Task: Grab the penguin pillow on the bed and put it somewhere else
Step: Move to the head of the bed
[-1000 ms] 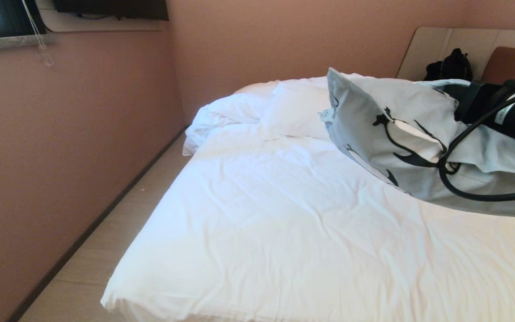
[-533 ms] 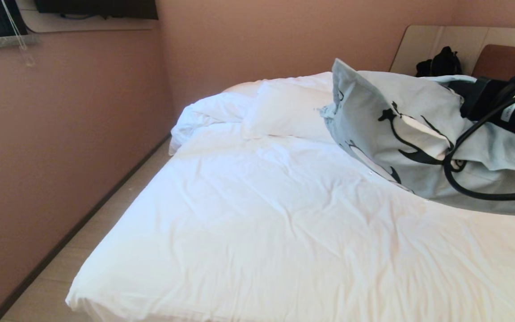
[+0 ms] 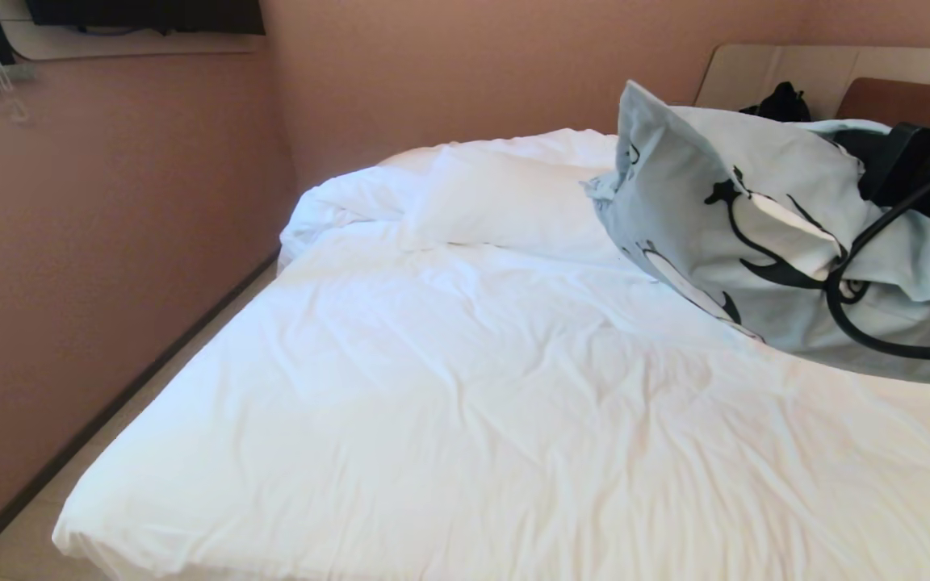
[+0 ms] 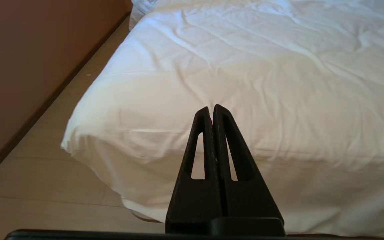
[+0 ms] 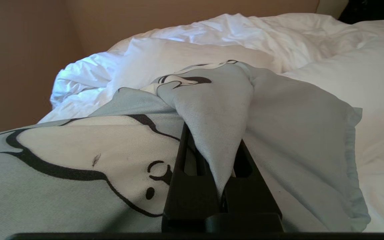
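The penguin pillow (image 3: 715, 210), light blue with black-and-white penguins, hangs lifted over the right side of the bed (image 3: 433, 387), its lower edge close to the white duvet. My right gripper (image 5: 212, 133) is shut on a bunched fold of the penguin pillow (image 5: 78, 150); fabric covers its fingertips. In the head view the pillow hides that gripper, and only the black right arm (image 3: 917, 169) shows behind it. My left gripper (image 4: 211, 108) is shut and empty, parked low in front of the bed's foot end (image 4: 245, 66).
A plain white pillow (image 3: 497, 194) and rumpled duvet lie near the head of the bed. A black bag (image 3: 780, 103) sits by the brown headboard (image 3: 901, 97). A pink wall (image 3: 110, 242) and a narrow floor strip (image 4: 45, 166) run along the bed's left side. A black cable (image 3: 860, 323) loops across the held pillow.
The whole picture has shifted, so the camera has moved: the bed's near corner now sits further left. The penguin pillow stays in my right gripper, a little higher and further right in view.
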Available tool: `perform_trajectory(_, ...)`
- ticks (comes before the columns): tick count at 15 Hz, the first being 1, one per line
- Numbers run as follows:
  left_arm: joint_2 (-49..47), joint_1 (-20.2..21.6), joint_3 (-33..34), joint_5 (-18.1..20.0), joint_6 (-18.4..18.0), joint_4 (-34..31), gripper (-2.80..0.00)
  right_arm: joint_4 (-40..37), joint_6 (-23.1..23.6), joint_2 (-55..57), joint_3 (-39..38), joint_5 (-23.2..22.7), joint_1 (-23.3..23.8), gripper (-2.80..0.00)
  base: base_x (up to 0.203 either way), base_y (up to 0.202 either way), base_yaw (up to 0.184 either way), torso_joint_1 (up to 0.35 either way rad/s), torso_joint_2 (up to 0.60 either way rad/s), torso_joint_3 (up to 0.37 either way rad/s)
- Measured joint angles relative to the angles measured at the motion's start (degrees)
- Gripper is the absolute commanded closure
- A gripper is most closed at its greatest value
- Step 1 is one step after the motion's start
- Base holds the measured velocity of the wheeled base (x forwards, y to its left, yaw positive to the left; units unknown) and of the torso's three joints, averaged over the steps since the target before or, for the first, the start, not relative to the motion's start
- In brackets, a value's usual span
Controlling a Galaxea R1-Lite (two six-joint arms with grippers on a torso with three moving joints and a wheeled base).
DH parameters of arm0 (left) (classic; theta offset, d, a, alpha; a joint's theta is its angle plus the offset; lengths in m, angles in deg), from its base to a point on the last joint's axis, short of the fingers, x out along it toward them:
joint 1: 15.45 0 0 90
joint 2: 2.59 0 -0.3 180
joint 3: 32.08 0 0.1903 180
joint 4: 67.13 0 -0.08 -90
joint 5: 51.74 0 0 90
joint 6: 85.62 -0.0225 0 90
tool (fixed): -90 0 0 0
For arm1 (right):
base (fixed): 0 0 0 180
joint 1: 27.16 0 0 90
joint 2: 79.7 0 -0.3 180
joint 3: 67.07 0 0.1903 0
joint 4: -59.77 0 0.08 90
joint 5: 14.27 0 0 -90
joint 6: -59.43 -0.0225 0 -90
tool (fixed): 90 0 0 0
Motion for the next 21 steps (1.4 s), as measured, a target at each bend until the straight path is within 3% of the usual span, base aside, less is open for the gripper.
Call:
perform_trajectory(9,0.00,0.00,0.00,-0.02,0.00,0.01,0.00,-0.24,0.41,0.17,1.75,-0.11,7.61,0.00,0.000,-0.195,0.001,0.001,0.00,0.003)
perform_trajectory(21,0.00,0.00,0.00,-0.02,0.00,0.00,0.00,-0.20,2.07,-1.07,2.60,1.10,13.35,0.00,0.000,-0.193,0.001,0.003,0.00,0.002)
